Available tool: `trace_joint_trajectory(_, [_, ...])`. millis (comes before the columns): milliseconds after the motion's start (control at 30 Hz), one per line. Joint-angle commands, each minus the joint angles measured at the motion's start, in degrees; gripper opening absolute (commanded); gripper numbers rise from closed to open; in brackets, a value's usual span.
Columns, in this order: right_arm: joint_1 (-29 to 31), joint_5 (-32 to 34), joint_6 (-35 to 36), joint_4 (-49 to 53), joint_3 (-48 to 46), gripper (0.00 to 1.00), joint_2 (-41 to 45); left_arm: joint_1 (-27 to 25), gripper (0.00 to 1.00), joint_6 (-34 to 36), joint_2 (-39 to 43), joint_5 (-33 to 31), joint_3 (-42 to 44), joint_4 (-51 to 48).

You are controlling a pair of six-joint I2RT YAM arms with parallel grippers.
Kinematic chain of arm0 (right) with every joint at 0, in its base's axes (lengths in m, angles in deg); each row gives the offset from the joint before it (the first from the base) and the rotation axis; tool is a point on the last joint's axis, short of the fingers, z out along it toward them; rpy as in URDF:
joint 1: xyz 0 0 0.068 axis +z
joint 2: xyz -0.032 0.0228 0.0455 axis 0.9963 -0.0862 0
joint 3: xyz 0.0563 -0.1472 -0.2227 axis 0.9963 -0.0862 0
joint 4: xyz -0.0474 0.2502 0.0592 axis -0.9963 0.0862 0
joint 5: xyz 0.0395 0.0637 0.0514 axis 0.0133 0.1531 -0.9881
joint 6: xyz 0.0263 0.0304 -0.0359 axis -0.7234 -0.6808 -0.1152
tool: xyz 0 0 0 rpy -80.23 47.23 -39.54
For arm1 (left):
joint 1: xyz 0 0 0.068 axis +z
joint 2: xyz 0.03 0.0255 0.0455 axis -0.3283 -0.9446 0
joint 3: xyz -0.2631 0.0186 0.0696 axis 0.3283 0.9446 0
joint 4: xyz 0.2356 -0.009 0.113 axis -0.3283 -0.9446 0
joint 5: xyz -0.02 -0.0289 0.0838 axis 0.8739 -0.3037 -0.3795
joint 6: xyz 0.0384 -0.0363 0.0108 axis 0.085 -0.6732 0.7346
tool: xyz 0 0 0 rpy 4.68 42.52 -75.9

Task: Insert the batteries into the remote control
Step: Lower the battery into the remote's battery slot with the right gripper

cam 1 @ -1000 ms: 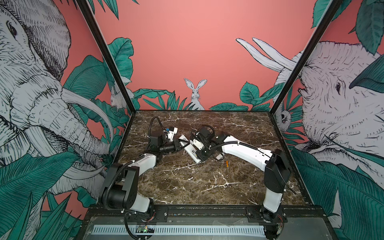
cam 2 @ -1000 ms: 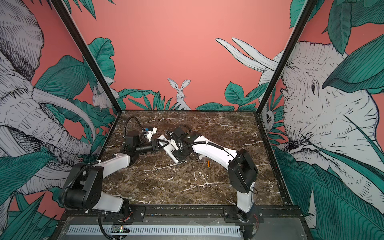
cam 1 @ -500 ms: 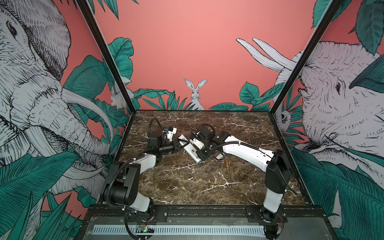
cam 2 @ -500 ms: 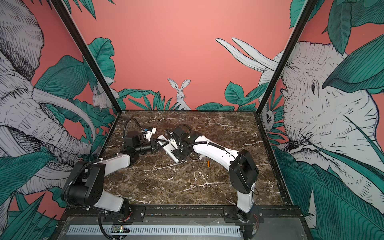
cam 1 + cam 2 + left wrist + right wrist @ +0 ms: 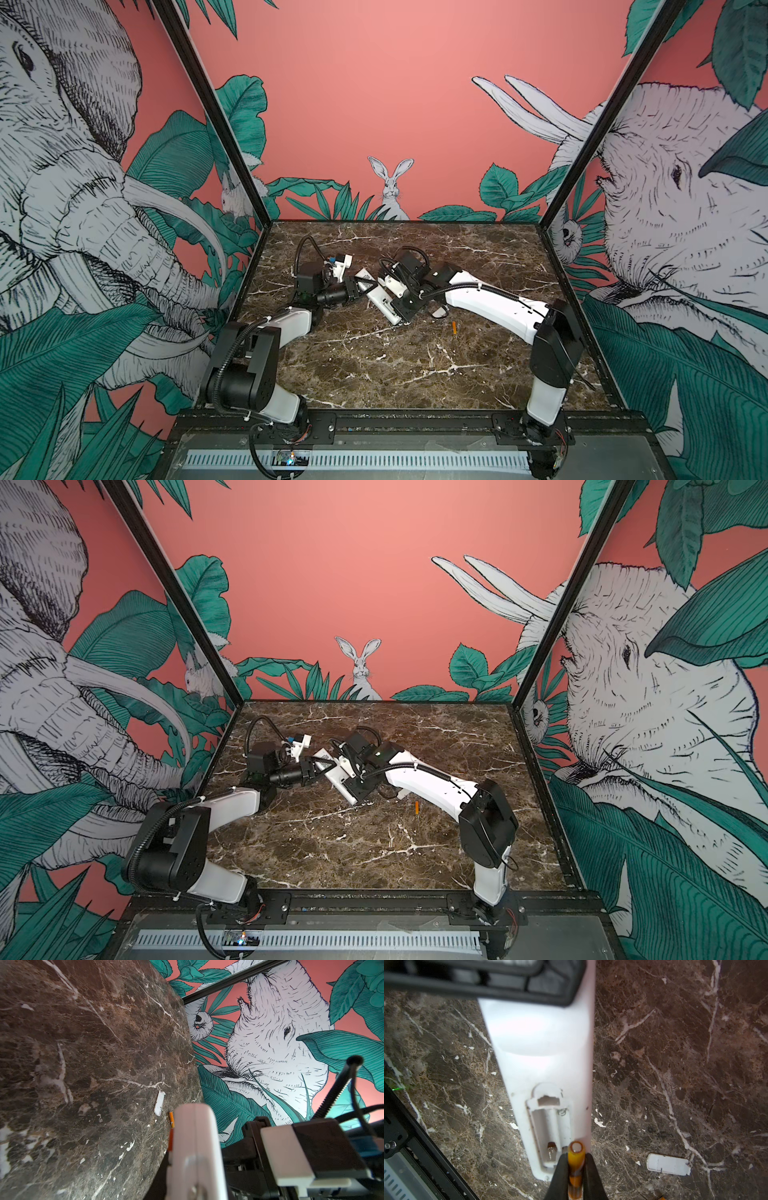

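Left pincer (image 5: 362,285) is clamped on the remote control (image 5: 380,301) near mid-tabletop (image 5: 374,365), back side up, prob. so the open bay (image 5: 550,1124) faces the other arm. Both slots look empty. Right pincer (image 5: 576,1165) grips one battery (image 5: 576,1152) end-on at one end of the bay, ready to seat, I'd say. Second battery (image 5: 454,328) lies abt 4 o'clock of the remote. The cover (image 5: 667,1164) lies loose, out of the way.
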Motion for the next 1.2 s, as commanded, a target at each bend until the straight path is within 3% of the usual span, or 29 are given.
trace_joint_trajectory(0, [1.0,-0.9,0.6,-1.0,2.3,0.1,-0.2,0.3,0.23,-1.2,0.4,2.0,0.8,3.2])
trace_joint_trajectory(767, [1.2,4.0,1.0,4.3,5.3,0.11,-3.8,1.2,0.23,0.1,1.0,1.7,0.5,1.3])
trace_joint_trajectory(1167, [1.2,4.9,1.3,5.3,6.7,0.21,-4.1,1.3,0.23,0.0,0.7,1.6,0.4,1.4])
